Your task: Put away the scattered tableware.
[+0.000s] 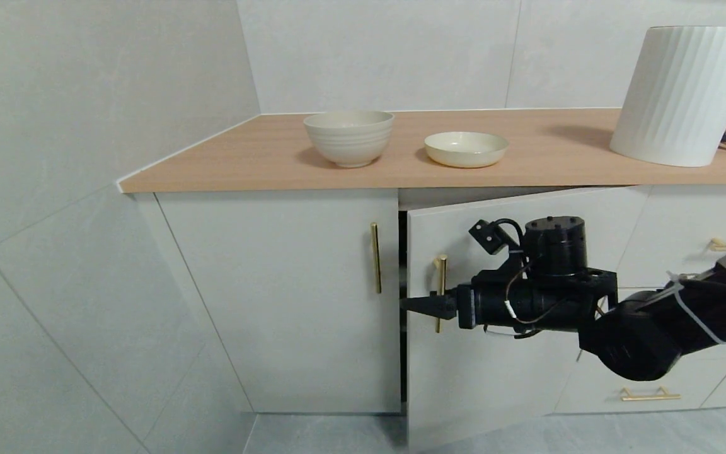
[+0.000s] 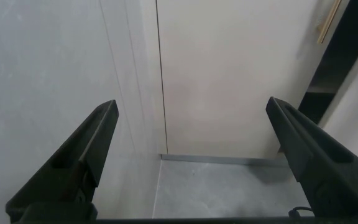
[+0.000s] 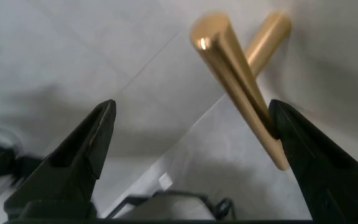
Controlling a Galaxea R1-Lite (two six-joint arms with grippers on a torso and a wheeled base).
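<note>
— What is the right gripper (image 1: 418, 305) doing?
— Its fingers are spreading wide, straddling the ajar door's (image 1: 495, 391) gold handle (image 1: 442, 271).
— And the tableware?
— The bowl (image 1: 349, 137) and dish (image 1: 466, 149) are sitting above it on the counter (image 1: 230, 157). The left gripper (image 2: 191, 118) is gaping too.

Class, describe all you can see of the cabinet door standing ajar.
The ajar door is a flat, matt, off-white panel under the wooden counter, upright, swung slightly outward, with a dark gap beside the shut door. A brass-coloured bar handle stands vertical near its free edge. The open right claw sits at that handle; contact is unclear.
</note>
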